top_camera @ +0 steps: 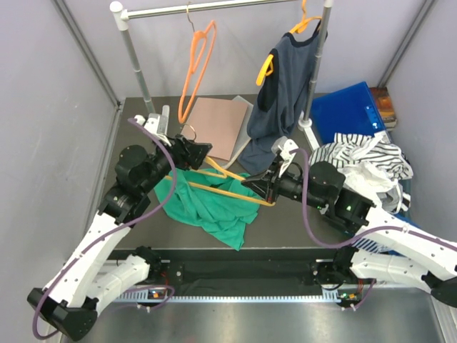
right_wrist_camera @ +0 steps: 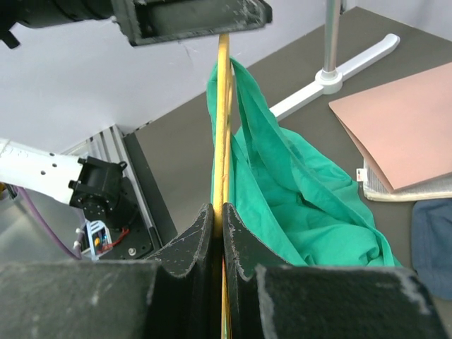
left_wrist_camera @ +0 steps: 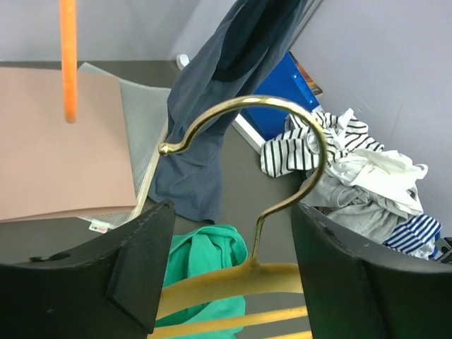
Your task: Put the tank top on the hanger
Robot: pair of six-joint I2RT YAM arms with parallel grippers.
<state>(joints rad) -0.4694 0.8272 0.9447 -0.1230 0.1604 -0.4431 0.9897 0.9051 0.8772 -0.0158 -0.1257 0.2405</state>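
The pale yellow-orange hanger (top_camera: pixel 223 187) is held level above the table between my two grippers. My right gripper (top_camera: pixel 258 187) is shut on one end of the hanger (right_wrist_camera: pixel 222 127); its jaws pinch the thin bar (right_wrist_camera: pixel 218 212). My left gripper (top_camera: pixel 194 151) is open, and the hanger's neck and metal hook (left_wrist_camera: pixel 282 106) stand between its spread jaws (left_wrist_camera: pixel 233 209) without touching them. The teal-green tank top (top_camera: pixel 207 207) lies crumpled on the table under the hanger. No part of the tank top (right_wrist_camera: pixel 296 198) hangs over the hanger's bar.
A clothes rack (top_camera: pixel 214 8) stands at the back with a vivid orange hanger (top_camera: pixel 194 68) and a dark navy top (top_camera: pixel 282 100) hanging from it. A pink board (top_camera: pixel 216 125) lies behind the left gripper. A blue bin (top_camera: pixel 350 111) and striped garments (top_camera: pixel 364 153) are at the right.
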